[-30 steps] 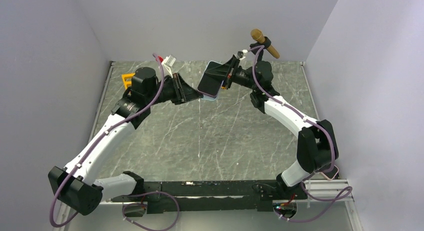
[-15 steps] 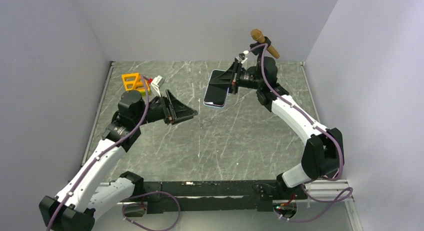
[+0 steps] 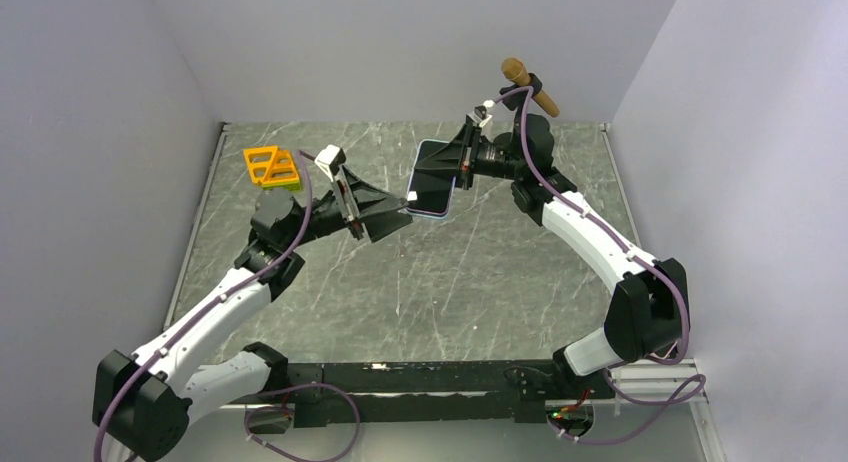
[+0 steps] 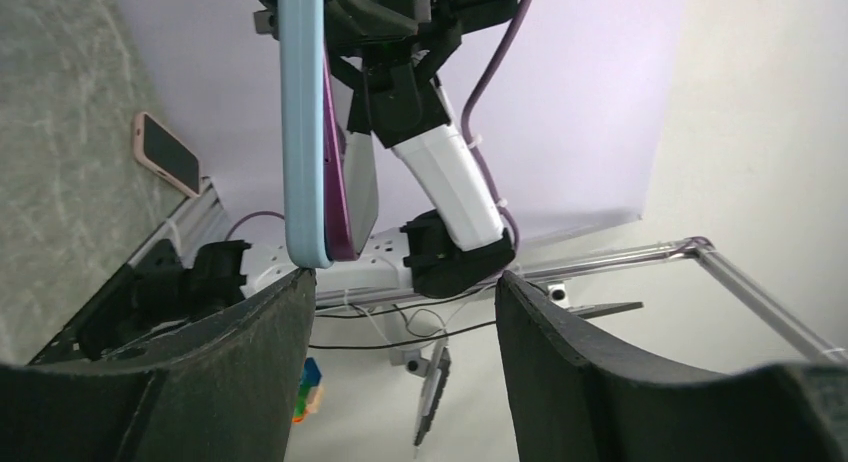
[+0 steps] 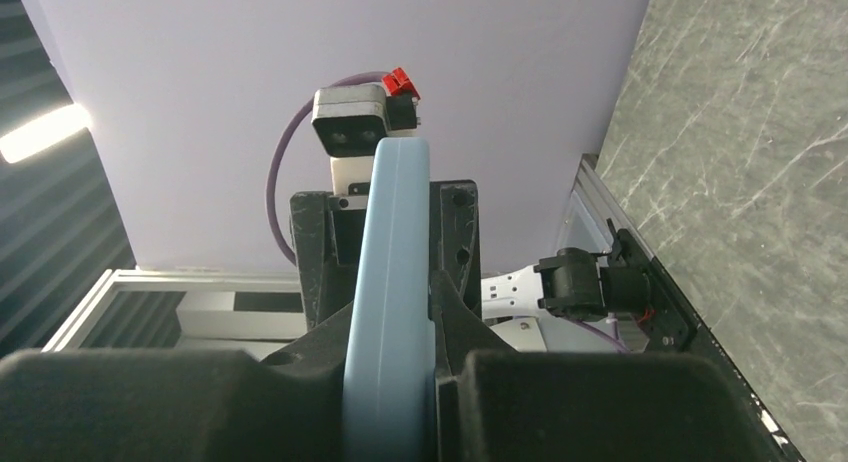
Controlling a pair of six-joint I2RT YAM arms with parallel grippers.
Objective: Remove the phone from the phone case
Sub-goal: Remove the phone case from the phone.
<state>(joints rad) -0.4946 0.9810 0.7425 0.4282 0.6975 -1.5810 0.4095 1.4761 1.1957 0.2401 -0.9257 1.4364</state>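
The phone case [image 3: 432, 192] is light blue and still has the phone [image 3: 430, 182] in it, dark screen facing up, held in the air over the back of the table. My right gripper [image 3: 447, 165] is shut on its far end; in the right wrist view the case's blue edge [image 5: 390, 282] sits clamped between the jaws [image 5: 395, 332]. In the left wrist view the purple phone [image 4: 337, 172] stands slightly off the case [image 4: 300, 132] at its lower end. My left gripper [image 3: 396, 214] is open just left of the phone's near corner, its jaws [image 4: 400, 287] empty.
An orange frame-like object [image 3: 270, 165] lies at the back left of the marble table [image 3: 450, 282]. A brown wooden handle [image 3: 528, 85] sticks up behind the right wrist. A second phone in a pink case [image 4: 168, 154] rests at the table's edge.
My left gripper let go of the phone's corner, opened, drew back to the left, and has now come back close to the phone. The right gripper kept its grip and shifted slightly toward the front of the table.
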